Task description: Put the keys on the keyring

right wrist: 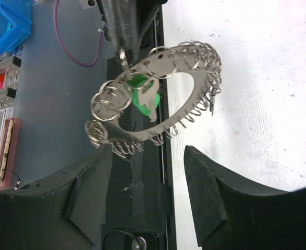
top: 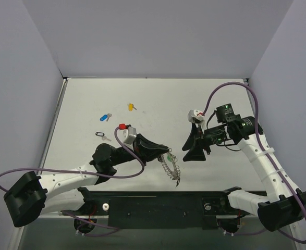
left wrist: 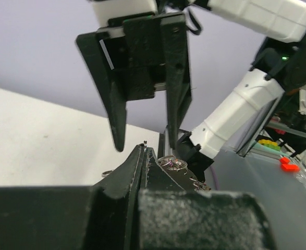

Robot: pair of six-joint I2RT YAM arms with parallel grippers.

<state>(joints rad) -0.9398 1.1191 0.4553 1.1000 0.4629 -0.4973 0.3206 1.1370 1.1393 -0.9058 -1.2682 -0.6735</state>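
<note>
**Reader:** What does the figure show of the keyring, and what holds it?

**Annotator:** One keyring: a flat grey metal hoop fringed with small wire loops. The left gripper is clenched on its rim, and the hoop hangs from that single pinch. Its lower edge hangs clear of the table. The right gripper stands just beside the keyring, on the right arm's side. Its jaws are parted and nothing lies between them.

**Reader:** And the keys?

**Annotator:** Four, counted. A green key sits within the hoop's opening, apparently hung from one of the small loops. Three more lie flat on the table, well apart from the keyring, beyond it toward the back wall and on the left arm's side. These are a black key, a blue key and a yellow key.

**Reader:** How are these things likely to handle?

**Annotator:** By appearance, the hoop is stiff and light. Held at one point, it would probably swing or twist under a push. The wire loops look thin and springy, apt to snag and slow to spread. The keys look tiny, light and smooth, so a key lying flat may skid away from a closing finger. The plastic head is the thicker part and seems the surer hold. A pinch across its flat faces would leave free whichever end must be threaded. For the keyring, the bare band between loops seems the steadiest place to grip.
</note>
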